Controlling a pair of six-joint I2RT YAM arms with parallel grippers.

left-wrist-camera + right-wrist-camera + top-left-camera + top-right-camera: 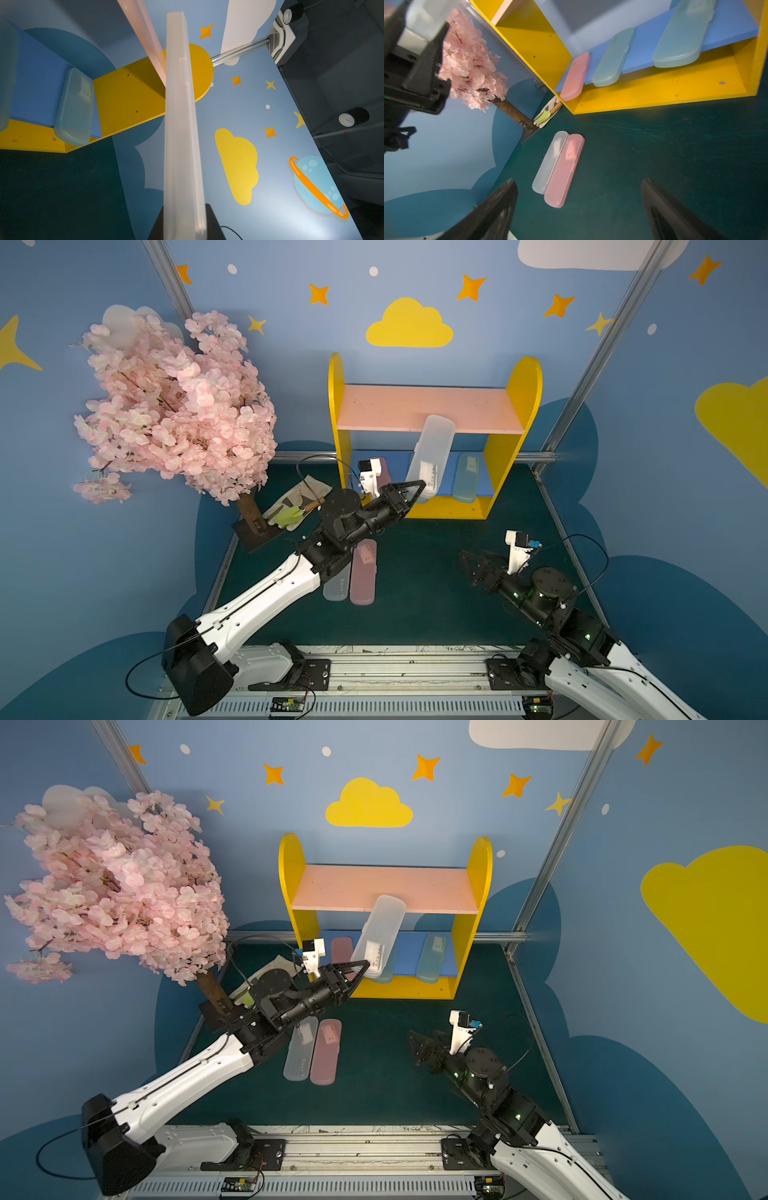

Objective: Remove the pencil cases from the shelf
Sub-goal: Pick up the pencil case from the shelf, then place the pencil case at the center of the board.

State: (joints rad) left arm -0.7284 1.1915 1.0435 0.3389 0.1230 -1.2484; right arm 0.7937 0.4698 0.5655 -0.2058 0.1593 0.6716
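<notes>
My left gripper [420, 484] is shut on the near end of a clear-white pencil case [430, 452], which slants up in front of the shelf [432, 406] to the edge of its pink board. In the left wrist view the case [180, 124] runs away from the black fingers [212, 222]. On the blue lower board lie a pink case [575, 75] and two teal cases [612, 58] [683, 35]. A clear case [550, 162] and a pink case [564, 170] lie side by side on the table. My right gripper [468, 566] hangs open and empty over the table's right side.
A pink blossom tree [174, 406] on a dark base stands at the back left. A glove with a green trowel [297, 506] lies beside it. Blue walls and metal posts [598, 352] close in the green table. The arms' rail [374, 672] runs along the front.
</notes>
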